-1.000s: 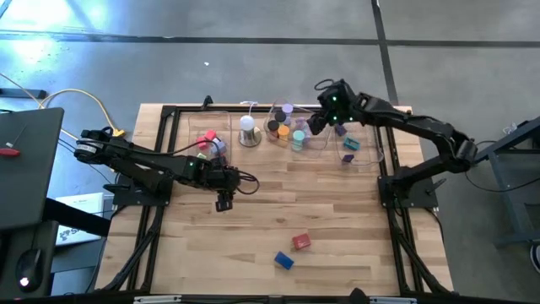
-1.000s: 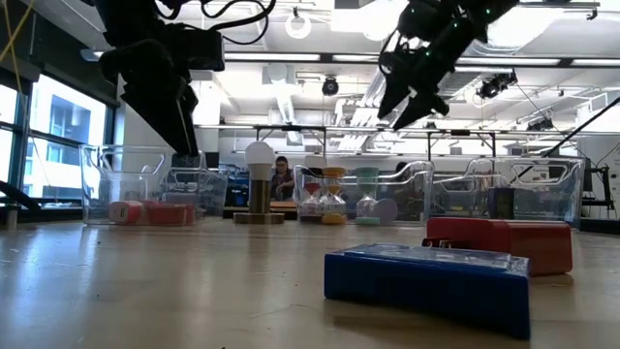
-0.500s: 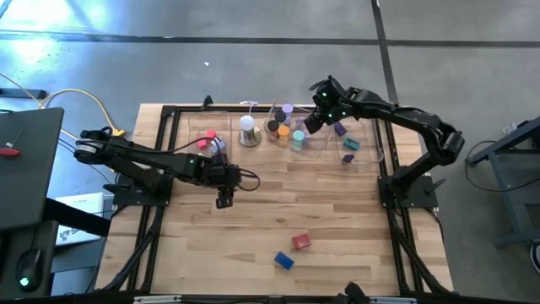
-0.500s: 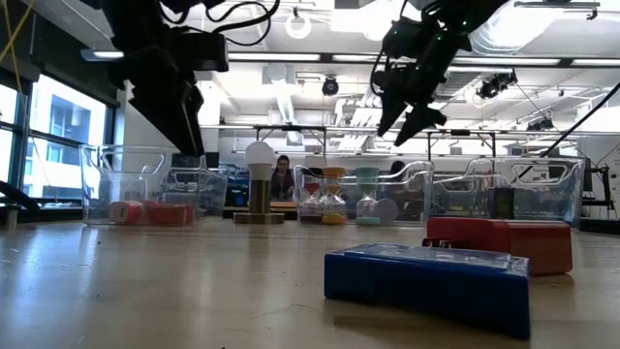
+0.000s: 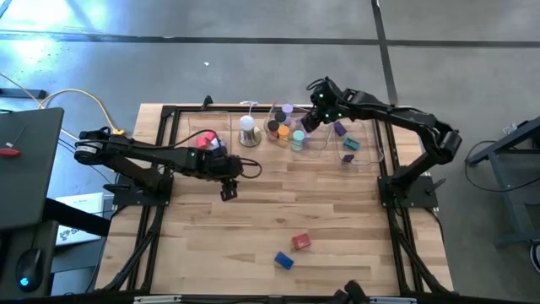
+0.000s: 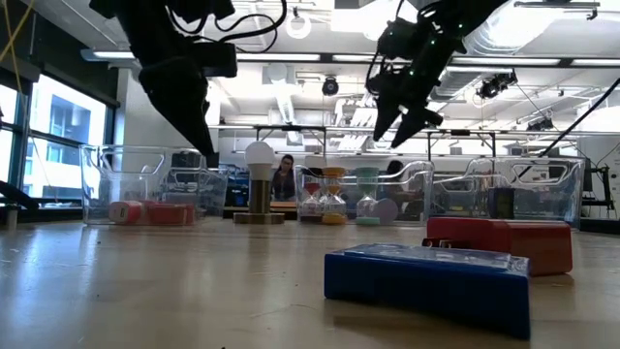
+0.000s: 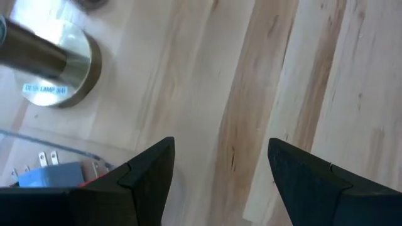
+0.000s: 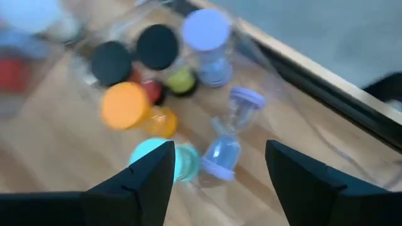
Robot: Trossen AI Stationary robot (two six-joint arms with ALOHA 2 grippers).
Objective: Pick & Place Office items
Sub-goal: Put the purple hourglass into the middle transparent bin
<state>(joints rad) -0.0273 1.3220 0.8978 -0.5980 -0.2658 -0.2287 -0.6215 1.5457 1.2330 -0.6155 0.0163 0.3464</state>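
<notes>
Above sand timers, right pincer (image 8: 217,166) apart, empty; left pincer (image 7: 220,169) same; tray contents blurred.

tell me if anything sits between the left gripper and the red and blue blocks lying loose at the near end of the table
Nothing visible does. The left gripper hangs open and empty above bare wood, and the boards from there to the red block and blue block are clear. The lamp and the clear trays sit behind it, at the far edge.
</notes>
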